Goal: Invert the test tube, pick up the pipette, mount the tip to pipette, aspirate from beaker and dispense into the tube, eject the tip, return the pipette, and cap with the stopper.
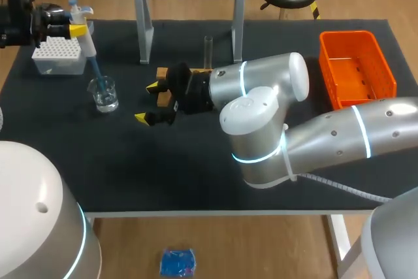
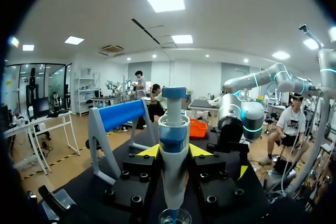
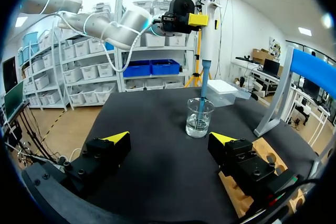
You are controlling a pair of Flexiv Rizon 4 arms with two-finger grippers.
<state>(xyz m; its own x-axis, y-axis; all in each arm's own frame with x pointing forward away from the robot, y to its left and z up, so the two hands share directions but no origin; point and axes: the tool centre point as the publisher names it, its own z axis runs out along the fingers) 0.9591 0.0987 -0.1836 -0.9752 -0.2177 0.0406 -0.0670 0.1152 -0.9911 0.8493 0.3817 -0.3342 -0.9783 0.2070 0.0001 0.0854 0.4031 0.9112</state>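
Head view sums it up: my left gripper is clamped on the pipette, holding it upright so the blue tip points straight down into the beaker right under the gripper. Makes sense to me, since upright is how you draw liquid up without it running back. My guess is I'm at the aspirate step.

From the left wrist camera the pipette body sits squeezed between both fingers, and the beaker rim just peeks out below them. Can't tell from there how deep the tip goes. The right wrist view shows it down inside the glass, reaching toward the bit of water at the bottom.

My right gripper is spread wide with nothing in it and hangs low over the table. The beaker is ahead of it, nearly in line with the right one of the fingers but well clear of them. A wooden block lies under and beside one finger.

I reckon the right gripper sits there to be handy for the test tube, which stands upright just beside it. The tube looks to be in that block, though my arm hides its base.

The tip box is just beside the left gripper. The orange basket is well off beyond my right arm, probably for the used tip.
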